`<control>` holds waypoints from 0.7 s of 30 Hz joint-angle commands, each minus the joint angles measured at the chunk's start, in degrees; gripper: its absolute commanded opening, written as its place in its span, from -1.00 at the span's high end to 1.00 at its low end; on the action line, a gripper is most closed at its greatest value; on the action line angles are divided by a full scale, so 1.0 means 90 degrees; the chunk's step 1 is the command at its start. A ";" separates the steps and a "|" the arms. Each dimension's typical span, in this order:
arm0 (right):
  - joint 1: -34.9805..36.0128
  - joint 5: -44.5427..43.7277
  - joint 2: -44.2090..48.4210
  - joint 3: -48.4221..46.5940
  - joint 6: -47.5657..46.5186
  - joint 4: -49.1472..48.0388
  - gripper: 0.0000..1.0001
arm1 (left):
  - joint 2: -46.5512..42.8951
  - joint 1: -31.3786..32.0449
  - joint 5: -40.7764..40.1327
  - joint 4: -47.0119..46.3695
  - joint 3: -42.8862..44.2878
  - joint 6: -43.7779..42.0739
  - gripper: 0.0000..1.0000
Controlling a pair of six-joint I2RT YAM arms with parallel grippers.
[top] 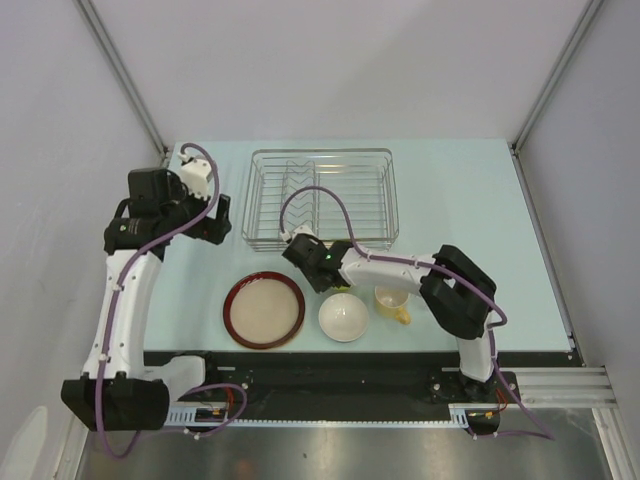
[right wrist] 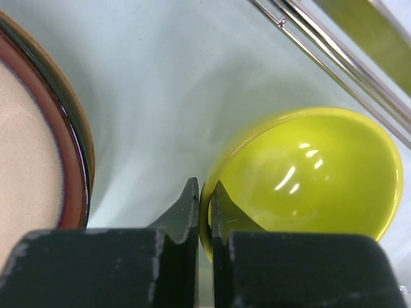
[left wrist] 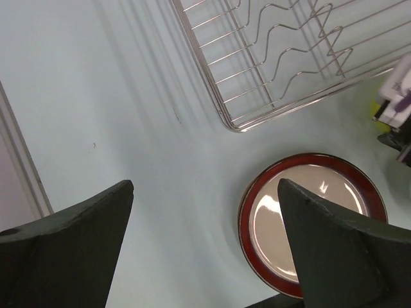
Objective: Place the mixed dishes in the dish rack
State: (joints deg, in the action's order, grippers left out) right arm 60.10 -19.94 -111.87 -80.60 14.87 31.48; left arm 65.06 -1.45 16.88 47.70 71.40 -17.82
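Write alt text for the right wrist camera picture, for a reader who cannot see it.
The right claw pinches the rim of a lime-green bowl, one finger inside and one outside. A dark-red-rimmed beige plate lies at the left on the pale table, and wires of the dish rack cross the top right corner.

There is a lime-green bowl (right wrist: pixel 308 186), a white bowl (top: pixel 343 316), a pale yellow mug (top: pixel 392 300), a beige plate (top: pixel 264 310) rimmed dark red, and a silver rack (top: pixel 320 152).

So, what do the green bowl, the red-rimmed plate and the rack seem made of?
Green bowl: glossy, bright highlights inside; glazed ceramic or hard plastic, cannot tell.
Red-rimmed plate: probably glazed ceramic, light reflections on its face.
Rack: thin silver metal wire, shiny.
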 commanded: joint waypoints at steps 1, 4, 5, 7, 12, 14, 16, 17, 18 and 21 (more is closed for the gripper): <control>-0.0037 0.0300 0.0553 -0.0117 -0.0002 -0.0080 1.00 | -0.0373 -0.0014 0.0505 0.0383 0.0290 -0.0314 -0.99; -0.0027 0.0826 0.0984 -0.0457 -0.0031 0.0153 1.00 | -0.0432 -0.0014 0.1412 0.0967 0.0436 -0.0558 -0.99; -0.0056 0.0955 0.1295 -0.0623 -0.0041 0.0386 1.00 | -0.0470 0.0005 0.1947 0.1163 0.0446 -0.0694 -1.00; -0.0124 0.1664 0.1609 -0.1216 -0.0119 0.0592 1.00 | -0.0500 0.0103 0.2195 0.1622 0.0398 -0.0997 -0.99; -0.1243 0.3470 0.2264 -0.2381 0.0173 0.0935 1.00 | -0.0705 0.1087 0.2186 0.1800 0.0076 -0.1018 -0.99; -0.1811 0.4059 0.2207 -0.2771 0.0514 0.0848 1.00 | -0.0890 0.1225 0.2157 0.1566 -0.0091 -0.0785 -0.99; -0.2807 0.4928 0.2070 -0.2939 0.1039 0.0411 1.00 | -0.1046 0.1518 0.2099 0.1156 -0.0275 -0.0569 -1.00; -0.3158 0.5211 0.1982 -0.3055 0.1265 0.0176 1.00 | -0.1066 0.1674 0.2021 0.1019 -0.0335 -0.0346 -1.00; -0.3684 0.5833 0.1691 -0.3085 0.1528 -0.0145 1.00 | -0.1076 0.2110 0.1895 0.0728 -0.0403 -0.0208 -1.00; -0.4283 0.7074 0.0785 -0.3396 0.3089 -0.1678 1.00 | -0.0862 0.3251 0.1027 0.0190 -0.0628 0.0280 -0.99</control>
State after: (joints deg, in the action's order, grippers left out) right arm 26.96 24.27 -94.65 -108.77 26.15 29.47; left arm 56.05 17.47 31.51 57.71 67.68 -21.19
